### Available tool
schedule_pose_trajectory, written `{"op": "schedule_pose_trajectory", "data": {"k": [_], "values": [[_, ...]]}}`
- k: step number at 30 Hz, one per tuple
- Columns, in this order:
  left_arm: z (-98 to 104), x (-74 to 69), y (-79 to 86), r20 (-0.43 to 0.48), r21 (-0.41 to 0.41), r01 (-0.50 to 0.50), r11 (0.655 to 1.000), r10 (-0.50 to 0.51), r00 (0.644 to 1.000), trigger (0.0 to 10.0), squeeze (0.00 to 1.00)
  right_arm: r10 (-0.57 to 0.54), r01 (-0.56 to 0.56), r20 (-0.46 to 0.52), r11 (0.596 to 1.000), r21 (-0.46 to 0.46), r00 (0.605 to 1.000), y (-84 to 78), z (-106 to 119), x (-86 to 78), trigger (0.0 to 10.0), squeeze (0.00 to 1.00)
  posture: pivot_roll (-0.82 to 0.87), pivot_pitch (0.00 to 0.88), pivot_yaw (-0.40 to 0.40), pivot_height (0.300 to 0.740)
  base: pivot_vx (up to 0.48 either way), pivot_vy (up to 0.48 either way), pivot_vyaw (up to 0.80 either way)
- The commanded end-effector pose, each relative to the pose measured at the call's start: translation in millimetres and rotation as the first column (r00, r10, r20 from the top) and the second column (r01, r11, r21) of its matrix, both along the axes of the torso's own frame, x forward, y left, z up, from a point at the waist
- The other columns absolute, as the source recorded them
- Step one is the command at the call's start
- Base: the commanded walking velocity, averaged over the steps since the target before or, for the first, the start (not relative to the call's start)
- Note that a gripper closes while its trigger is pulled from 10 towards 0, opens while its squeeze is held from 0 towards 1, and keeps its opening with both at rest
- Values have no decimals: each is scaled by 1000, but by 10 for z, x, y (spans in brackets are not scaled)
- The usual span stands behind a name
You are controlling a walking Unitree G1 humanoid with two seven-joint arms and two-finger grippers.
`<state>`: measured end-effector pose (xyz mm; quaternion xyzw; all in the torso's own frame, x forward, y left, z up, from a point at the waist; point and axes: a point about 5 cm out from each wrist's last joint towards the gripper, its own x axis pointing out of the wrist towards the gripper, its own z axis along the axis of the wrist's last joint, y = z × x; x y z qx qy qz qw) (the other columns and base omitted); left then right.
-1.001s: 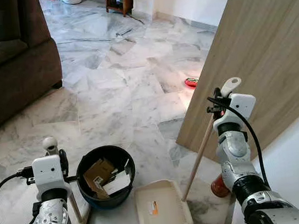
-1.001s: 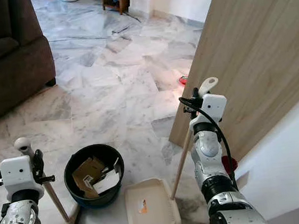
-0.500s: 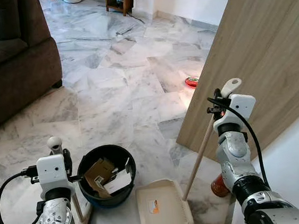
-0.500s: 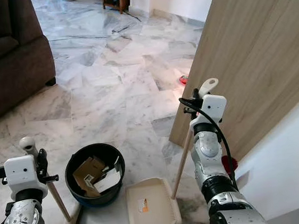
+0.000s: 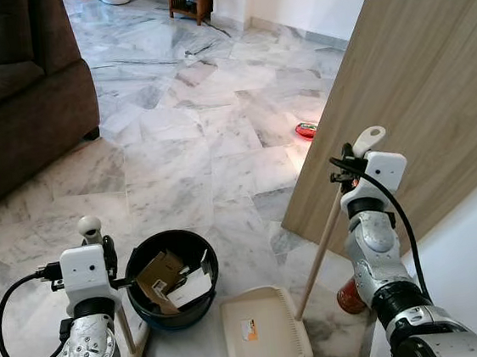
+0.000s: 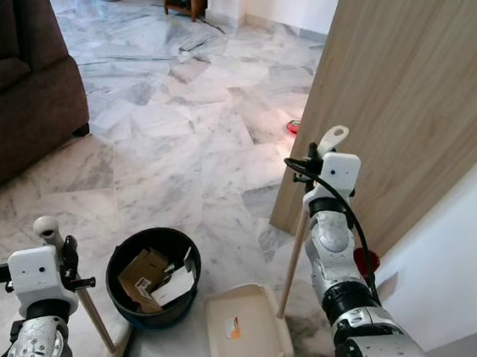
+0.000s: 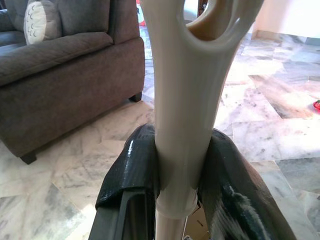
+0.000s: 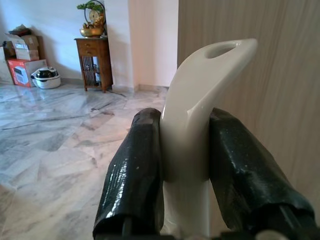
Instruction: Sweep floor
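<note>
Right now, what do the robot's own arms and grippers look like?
Both arms are silver with round jointed segments and a white boxy wrist module. A black cable loops off each wrist. The left gripper and right gripper each have two long, glossy black fingers.

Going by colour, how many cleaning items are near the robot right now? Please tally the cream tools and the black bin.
Cream tools: 2, the dustpan, whose handle is gripped by the right pincer, and the broom, whose handle is gripped by the left pincer.
Black containers: 1, the bin, which holds cardboard and paper scraps.
Total: 3
</note>
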<state>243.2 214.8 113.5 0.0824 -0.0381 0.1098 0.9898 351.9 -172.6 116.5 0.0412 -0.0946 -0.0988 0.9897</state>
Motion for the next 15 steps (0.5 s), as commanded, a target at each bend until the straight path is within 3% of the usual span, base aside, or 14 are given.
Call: {"op": "schedule_pose_trajectory", "data": {"k": [1,8,15], "values": [[131,47,-119,83,-17,60,998,-59,995,10000,0,-19,20,14,1000,-19,1000,-71,25,-2,10000,0,173,98,-153,740,0,0,0],[152,60,-104,89,-10,60,998,-59,994,10000,0,-17,18,15,1000,-15,1000,-48,40,14,10000,0,183,108,-151,740,0,0,0],[172,60,-87,92,-6,51,999,-50,995,10000,0,-21,21,11,1000,-15,1000,-60,44,23,10000,0,185,130,-153,740,-137,0,0]]}}
